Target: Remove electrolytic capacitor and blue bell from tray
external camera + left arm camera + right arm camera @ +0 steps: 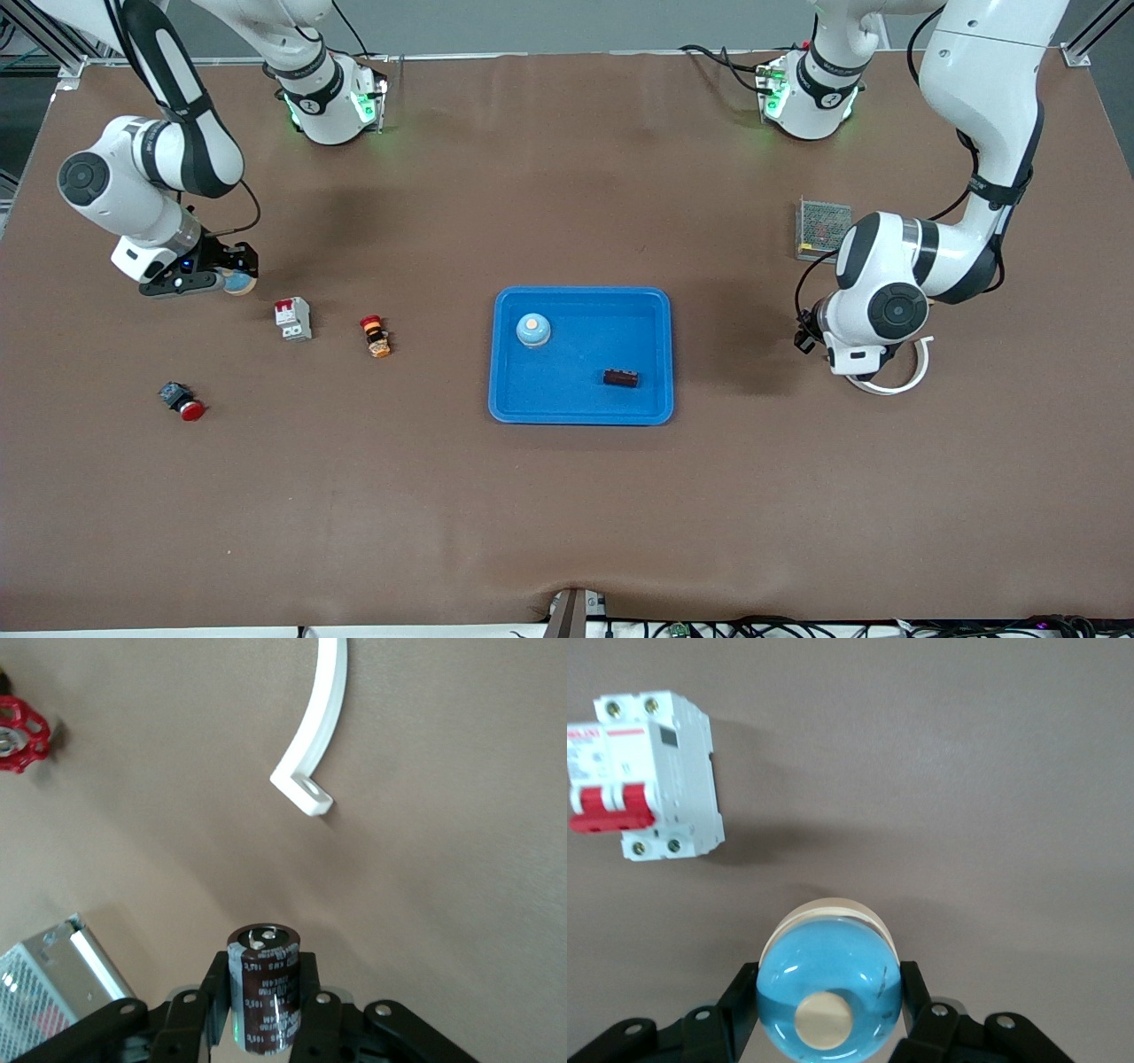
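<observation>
My right gripper is shut on a blue bell with a cream button. It holds the bell low over the table beside a white circuit breaker; the bell's edge shows in the front view. My left gripper is shut on a brown capacitor, held on its side over the table near a white curved piece. In the front view the left wrist hides that capacitor. A blue tray in the middle holds a second blue bell and a second brown capacitor.
Toward the right arm's end lie the circuit breaker, a red-and-orange button and a red push button. Toward the left arm's end are the white curved piece, a metal mesh box and a red handwheel.
</observation>
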Controlling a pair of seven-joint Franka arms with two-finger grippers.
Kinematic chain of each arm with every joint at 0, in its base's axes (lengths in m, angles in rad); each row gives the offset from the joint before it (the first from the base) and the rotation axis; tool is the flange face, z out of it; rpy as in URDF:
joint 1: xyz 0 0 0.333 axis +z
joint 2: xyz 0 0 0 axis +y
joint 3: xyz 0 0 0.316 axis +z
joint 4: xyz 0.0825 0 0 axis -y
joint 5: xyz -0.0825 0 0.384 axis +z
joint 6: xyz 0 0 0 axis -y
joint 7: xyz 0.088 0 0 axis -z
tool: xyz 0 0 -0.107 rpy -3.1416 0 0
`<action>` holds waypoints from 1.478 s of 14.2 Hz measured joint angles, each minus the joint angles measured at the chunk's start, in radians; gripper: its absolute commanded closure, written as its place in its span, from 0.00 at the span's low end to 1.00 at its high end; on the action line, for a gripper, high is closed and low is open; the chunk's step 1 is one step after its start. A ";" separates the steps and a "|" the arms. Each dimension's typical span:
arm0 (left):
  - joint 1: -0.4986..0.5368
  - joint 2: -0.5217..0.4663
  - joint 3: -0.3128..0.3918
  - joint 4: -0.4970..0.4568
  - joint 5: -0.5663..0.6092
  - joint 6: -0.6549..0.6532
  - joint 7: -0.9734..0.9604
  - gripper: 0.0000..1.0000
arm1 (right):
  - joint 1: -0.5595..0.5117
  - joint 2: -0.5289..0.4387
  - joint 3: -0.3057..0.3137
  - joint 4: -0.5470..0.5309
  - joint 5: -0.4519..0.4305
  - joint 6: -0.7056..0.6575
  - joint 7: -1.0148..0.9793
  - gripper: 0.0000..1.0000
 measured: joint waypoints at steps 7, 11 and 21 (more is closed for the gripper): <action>0.032 0.008 0.000 -0.075 0.000 0.137 0.099 0.00 | -0.105 0.000 0.000 -0.050 0.000 0.027 -0.083 1.00; 0.032 -0.003 -0.005 -0.065 0.000 0.140 0.107 0.00 | -0.177 0.000 0.000 -0.061 0.000 0.035 -0.166 1.00; -0.008 0.000 -0.234 0.156 -0.003 0.075 -0.341 0.00 | -0.223 0.047 0.001 -0.081 0.000 0.154 -0.233 1.00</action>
